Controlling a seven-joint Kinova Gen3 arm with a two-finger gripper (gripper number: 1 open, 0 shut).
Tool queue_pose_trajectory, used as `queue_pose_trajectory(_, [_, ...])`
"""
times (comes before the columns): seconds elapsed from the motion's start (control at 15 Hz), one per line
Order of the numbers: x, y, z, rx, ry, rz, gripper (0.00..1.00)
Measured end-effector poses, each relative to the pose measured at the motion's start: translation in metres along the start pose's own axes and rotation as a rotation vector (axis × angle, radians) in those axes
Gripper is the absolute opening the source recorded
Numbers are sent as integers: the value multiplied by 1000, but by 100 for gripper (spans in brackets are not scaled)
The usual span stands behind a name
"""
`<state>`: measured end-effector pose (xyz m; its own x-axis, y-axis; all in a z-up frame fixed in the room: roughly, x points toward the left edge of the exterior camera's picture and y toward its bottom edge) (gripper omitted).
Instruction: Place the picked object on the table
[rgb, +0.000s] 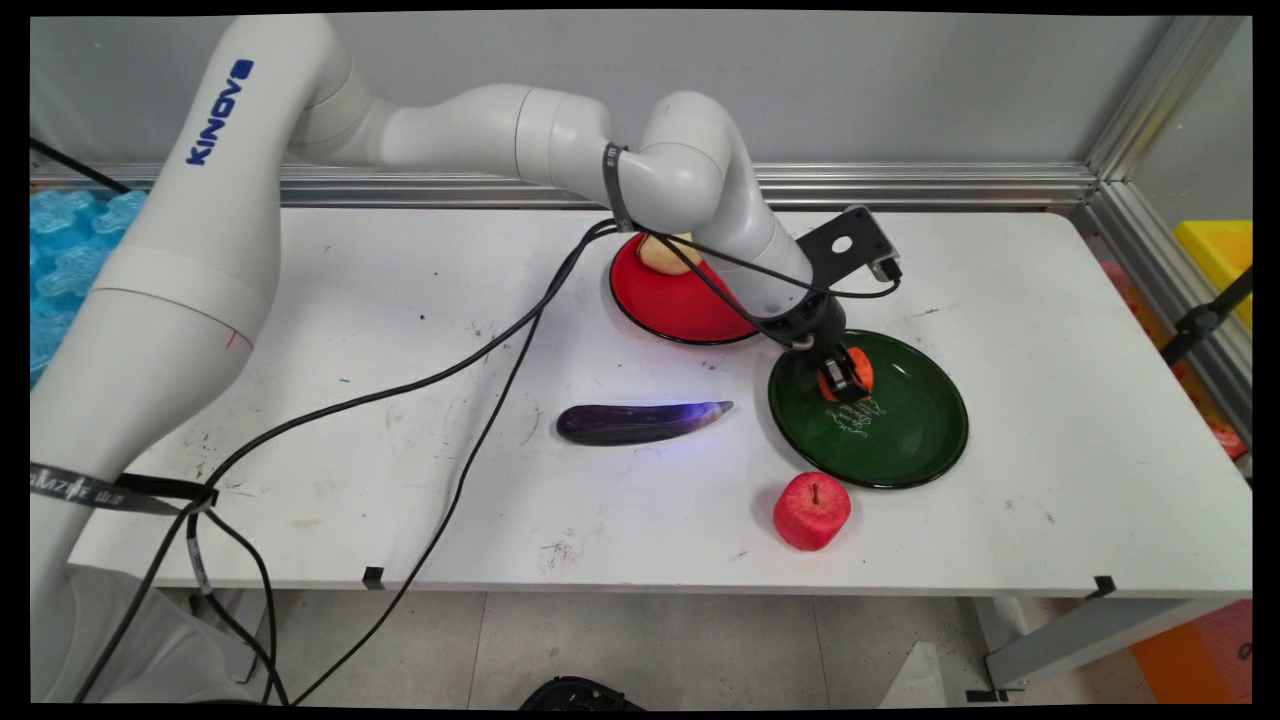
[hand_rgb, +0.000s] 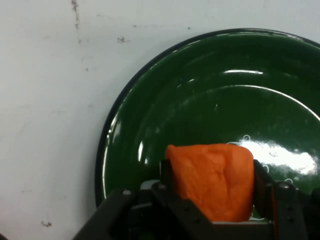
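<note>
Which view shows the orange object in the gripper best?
Hand view: the orange object fills the lower frame between the gripper fingers, over the green plate. Main view shows only a small orange patch, mostly hidden behind the fingers.

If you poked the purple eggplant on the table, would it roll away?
The eggplant is long, rounded and lying on its side on the white table, so a sideways poke would probably make it roll a little. Its curve and tapered end would likely swing it round rather than straight. Its shiny skin looks slippery.
</note>
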<state>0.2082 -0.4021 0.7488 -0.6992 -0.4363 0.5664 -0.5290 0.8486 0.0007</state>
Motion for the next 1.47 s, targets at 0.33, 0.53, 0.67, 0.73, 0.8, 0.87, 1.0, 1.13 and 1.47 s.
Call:
queue_pose_trajectory(0.33, [11, -1, -16, -10, 19, 1, 0])
queue_pose_trajectory(0.53, [21, -1, -40, -30, 31, 18, 0])
queue_pose_trajectory(0.67, [24, -2, -55, -39, 30, 26, 0])
queue_pose_trajectory(0.73, [23, -3, -65, -45, 25, 27, 0])
queue_pose_trajectory(0.8, [22, -4, -76, -49, 17, 27, 0])
queue_pose_trajectory(0.87, [19, -5, -85, -52, 9, 27, 0])
queue_pose_trajectory(1.0, [6, -8, -106, -52, -17, 30, 0])
queue_pose_trajectory(1.13, [-8, -12, -119, -48, -40, 38, 0])
queue_pose_trajectory(1.47, [-70, -19, -157, -50, -129, 66, 0])
